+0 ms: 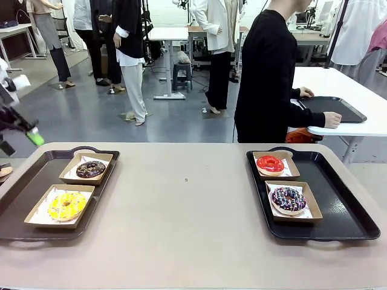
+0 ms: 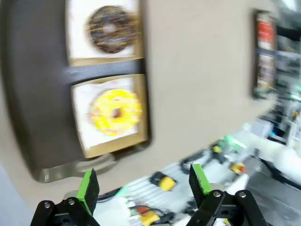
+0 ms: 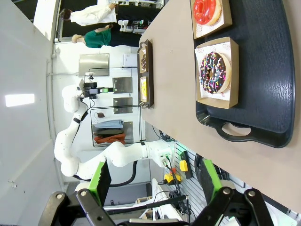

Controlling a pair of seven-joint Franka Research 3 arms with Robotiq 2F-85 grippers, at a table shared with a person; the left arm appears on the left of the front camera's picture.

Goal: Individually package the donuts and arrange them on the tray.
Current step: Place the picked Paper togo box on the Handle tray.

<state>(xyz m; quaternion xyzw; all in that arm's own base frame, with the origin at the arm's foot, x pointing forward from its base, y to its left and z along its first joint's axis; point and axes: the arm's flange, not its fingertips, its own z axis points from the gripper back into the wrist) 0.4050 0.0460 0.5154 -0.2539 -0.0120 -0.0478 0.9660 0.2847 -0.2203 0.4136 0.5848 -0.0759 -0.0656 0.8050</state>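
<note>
Yellow donut (image 1: 66, 205) boxed, left tray (image 1: 24, 193) | left claw (image 2: 141, 186) agape | right claw (image 3: 155, 176) agape

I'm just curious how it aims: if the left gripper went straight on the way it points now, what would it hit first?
Probably the near edge of the dark tray, by the box with the yellow donut. The left gripper is open and empty, though depth is hard to judge.

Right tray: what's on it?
Right tray holds two boxes, each with white paper under a donut: red donut farther, sprinkled dark donut nearer. Paper under the donuts is hidden.
</note>
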